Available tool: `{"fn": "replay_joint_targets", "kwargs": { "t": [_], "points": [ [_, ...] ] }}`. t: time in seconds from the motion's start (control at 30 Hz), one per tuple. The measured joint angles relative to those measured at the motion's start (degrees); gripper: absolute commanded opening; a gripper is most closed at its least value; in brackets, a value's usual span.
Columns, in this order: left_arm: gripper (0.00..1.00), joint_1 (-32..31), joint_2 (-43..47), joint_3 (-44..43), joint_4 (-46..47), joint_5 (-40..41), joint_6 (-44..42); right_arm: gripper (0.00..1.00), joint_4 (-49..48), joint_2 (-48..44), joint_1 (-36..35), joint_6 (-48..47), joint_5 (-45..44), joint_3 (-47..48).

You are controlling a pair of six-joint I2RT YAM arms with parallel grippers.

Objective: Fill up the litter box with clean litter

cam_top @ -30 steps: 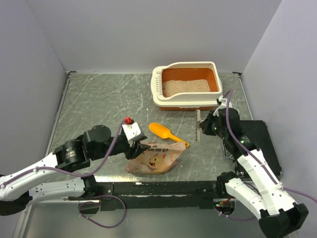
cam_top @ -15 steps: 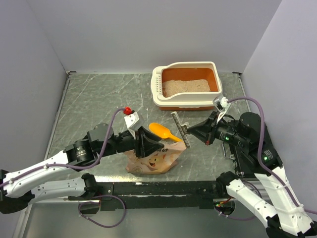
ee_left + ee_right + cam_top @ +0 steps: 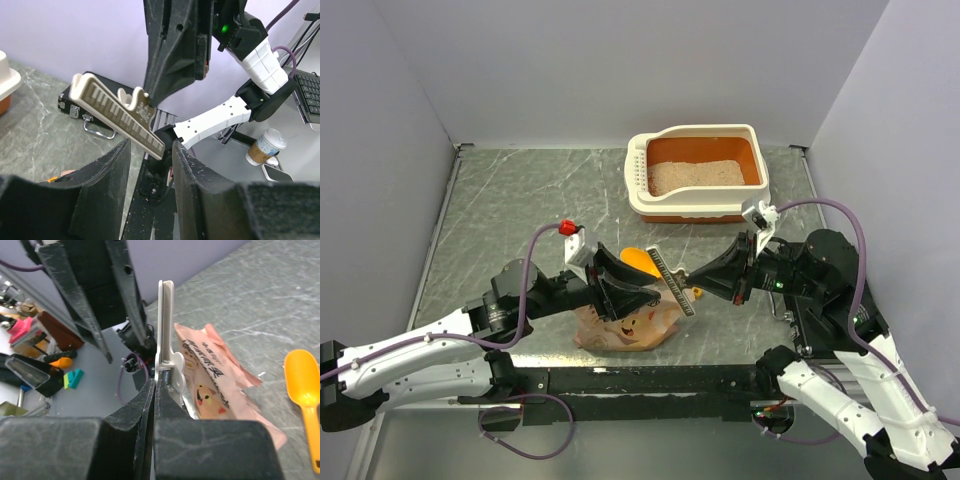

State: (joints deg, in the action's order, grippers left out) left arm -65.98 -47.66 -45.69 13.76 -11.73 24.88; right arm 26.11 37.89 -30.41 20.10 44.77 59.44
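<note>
Clip-handover step, I reckon. Right gripper [image 3: 695,277] clenched on cream ribbed plastic bag clip [image 3: 670,282], above crinkled tan paper bag [image 3: 630,328]. Left gripper [image 3: 638,285] released, empty. Cream-rimmed orange plastic litter box [image 3: 692,205] sits back-right, pale beige litter granules [image 3: 697,175] inside. Next: left gripper takes clip.

The litter box [image 3: 692,207] is smooth plastic, the clean litter [image 3: 695,176] grainy, the bag [image 3: 638,328] crinkled paper, the clip [image 3: 115,113] ribbed plastic.

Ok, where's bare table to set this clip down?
Widest bare stretch: the table left of the litter box, out to the left wall. A narrower strip runs along the litter box's front. The near middle is crowded: left hand, right hand with the clip, scoop, bag.
</note>
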Motion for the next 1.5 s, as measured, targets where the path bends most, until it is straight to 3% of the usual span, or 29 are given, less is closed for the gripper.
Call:
{"fn": "replay_joint_targets", "kwargs": {
  "t": [1.5],
  "points": [
    [0.43, 0.0, 3.7, 2.2, 4.0, 4.0, -3.2, 0.00, -7.1, -1.7, -13.3, 3.9, -4.7, -4.6]
  ]
}}
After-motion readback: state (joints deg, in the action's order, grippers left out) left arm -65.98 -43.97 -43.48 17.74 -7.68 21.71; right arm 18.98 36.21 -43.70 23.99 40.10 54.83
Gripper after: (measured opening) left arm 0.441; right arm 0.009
